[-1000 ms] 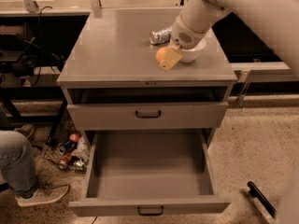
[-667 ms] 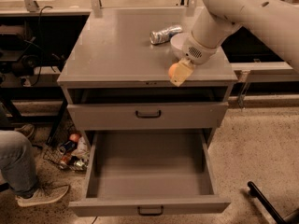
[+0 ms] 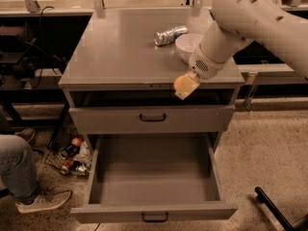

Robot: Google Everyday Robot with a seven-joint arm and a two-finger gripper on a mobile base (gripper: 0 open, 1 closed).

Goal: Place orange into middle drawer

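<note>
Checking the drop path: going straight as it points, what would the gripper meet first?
Likely the floor of the open middle drawer: the gripper, holding the orange, points down past the cabinet edge. Depth is unclear; the upper drawer front could come first.

Gripper [image 3: 185, 87] has moved off the cabinet top [image 3: 120, 52]. 1.0 s ago it was over the top's right-front area, 0.7 s ago near the front edge. Now it sits lower and further forward, overlapping the front lip and the dark gap just under it. The orange [image 3: 179, 82] came along, fingers clamped on it throughout. The arm swung forward too, so the white bowl [image 3: 185, 45], hidden behind the wrist before, now shows. The crushed can [image 3: 170, 34] beside it, partly covered earlier, now shows end to end.
</note>
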